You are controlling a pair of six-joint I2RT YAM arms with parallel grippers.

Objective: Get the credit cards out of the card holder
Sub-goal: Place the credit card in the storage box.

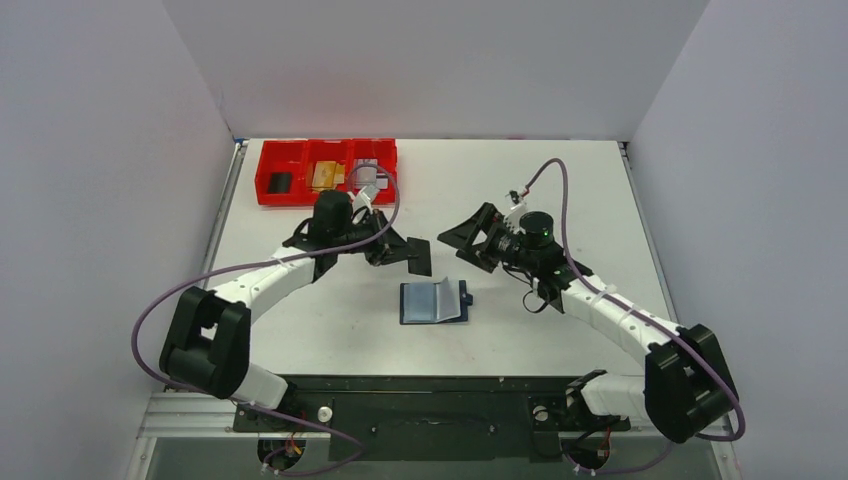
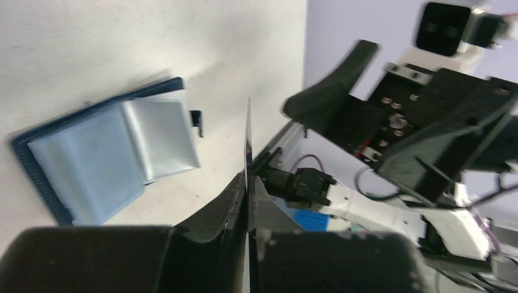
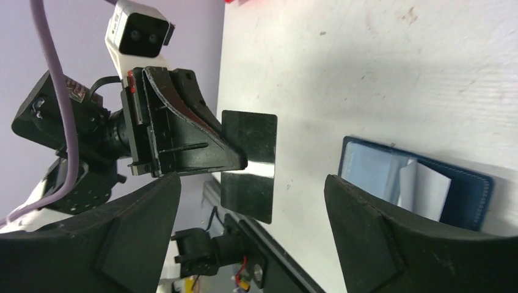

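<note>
Left hand (image 1: pixel 400 252) was clenched on the black card (image 3: pixel 247 165), gripping it by one long edge so most of its face stood free above the middle of the counter (image 1: pixel 560 190). In the left wrist view the card showed edge-on between pads pressed together. Right hand (image 1: pixel 462 248) faced it, just beside the card, released and holding nothing, jaws wide apart. Judgement: a grip by the edge suits carrying the card, and the left arm sits on the side nearer the red tray (image 1: pixel 262 185) at the far left corner. The tray's middle compartment held a tan-gold card (image 1: pixel 326 176); items in the outer two were too small to identify. The card holder (image 1: pixel 432 302) lay opened flat, pockets up, towards the middle of the near edge. A pale grey flap or card stood out of its inner pocket; I could not tell which.
</note>
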